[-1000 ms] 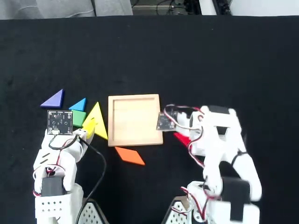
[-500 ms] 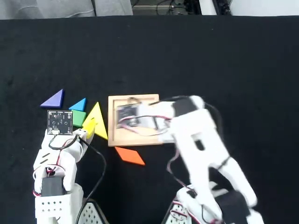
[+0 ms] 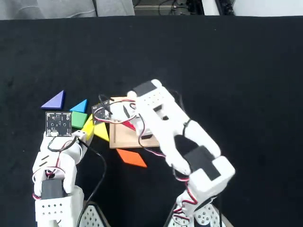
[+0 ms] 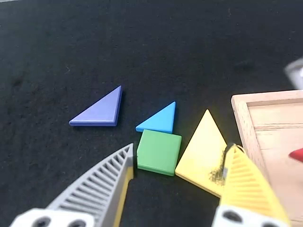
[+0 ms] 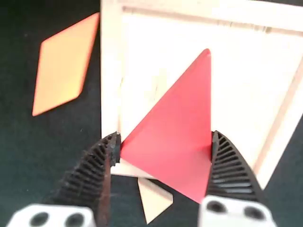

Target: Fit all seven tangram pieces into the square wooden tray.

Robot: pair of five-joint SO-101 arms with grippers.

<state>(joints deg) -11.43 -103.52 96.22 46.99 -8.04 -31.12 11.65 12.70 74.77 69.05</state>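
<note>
The square wooden tray (image 3: 113, 142) lies mid-table. My right gripper (image 5: 164, 138) is shut on the red triangle (image 5: 175, 137) and holds it over the tray's (image 5: 110, 71) left part. In the high view the right gripper (image 3: 127, 122) and red triangle (image 3: 132, 126) sit above the tray's left half. My left gripper (image 4: 181, 149) is open, with its fingers on either side of the green square (image 4: 158, 151) and the yellow triangle (image 4: 203, 153). The blue triangle (image 4: 161, 122) and purple triangle (image 4: 102, 111) lie just beyond them. An orange parallelogram (image 3: 131, 158) rests below the tray.
The table is covered in black cloth. The right arm stretches diagonally across the tray from the lower right and hides most of it. The left arm's base (image 3: 54, 198) stands at the lower left. The cloth behind the tray and to its right is bare.
The right arm has swung left from the tray's right edge across the tray, carrying the red triangle with it. The left arm has barely moved.
</note>
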